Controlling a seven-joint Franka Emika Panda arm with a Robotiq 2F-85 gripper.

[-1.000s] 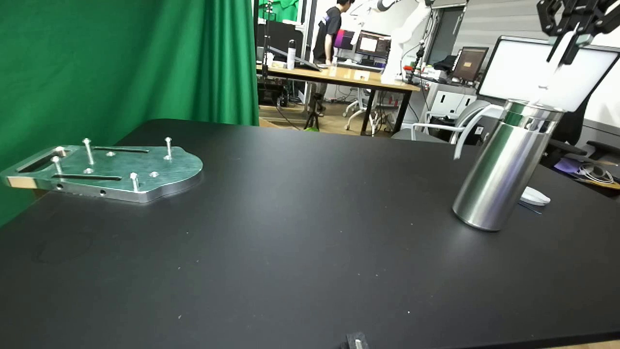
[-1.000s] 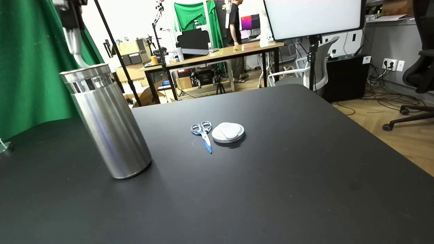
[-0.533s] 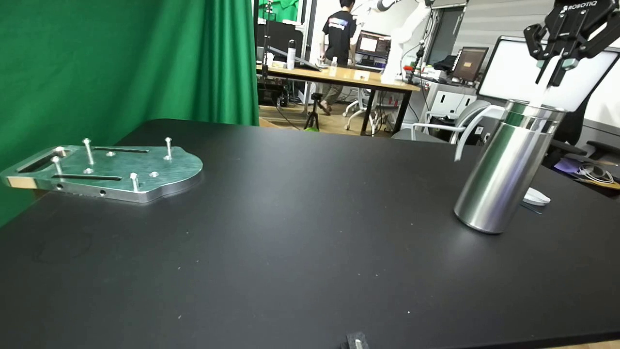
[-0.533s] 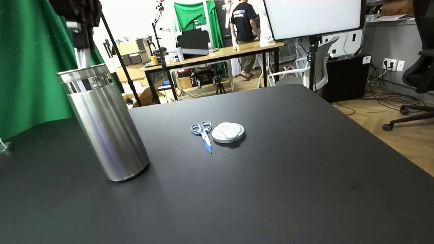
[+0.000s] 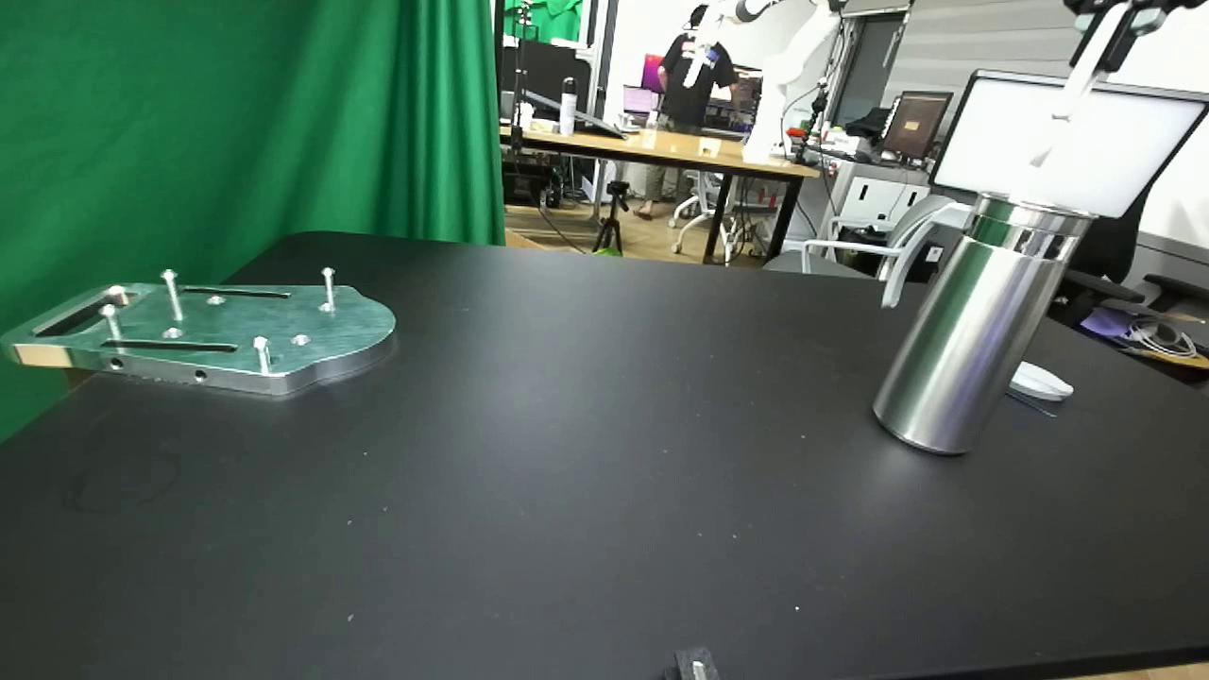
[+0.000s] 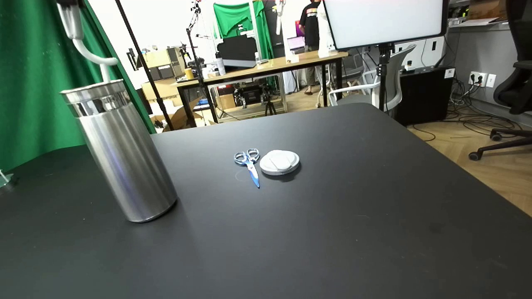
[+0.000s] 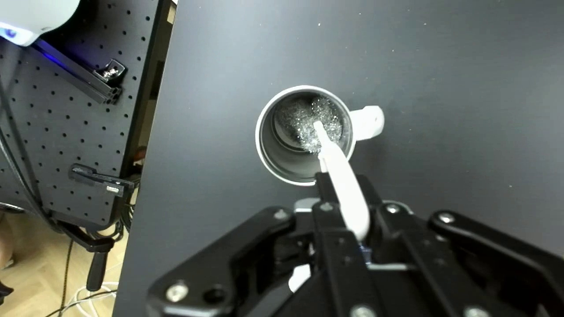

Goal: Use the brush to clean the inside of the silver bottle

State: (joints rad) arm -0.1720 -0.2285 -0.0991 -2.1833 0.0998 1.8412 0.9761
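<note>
Wrist view: my claw [image 7: 344, 182] pinches the brush [image 7: 337, 168] tight. I just lifted it; its fuzzy end [image 7: 327, 115] seems inside the silver bottle [image 7: 285, 162], so scrubbing can go on.

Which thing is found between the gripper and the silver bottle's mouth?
The pale, bent brush handle extends from the gripper into the silver bottle; an exterior view shows it.

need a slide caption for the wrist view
Seen from the wrist: the gripper holds the white brush, its glinting bristles inside the silver bottle.
</note>
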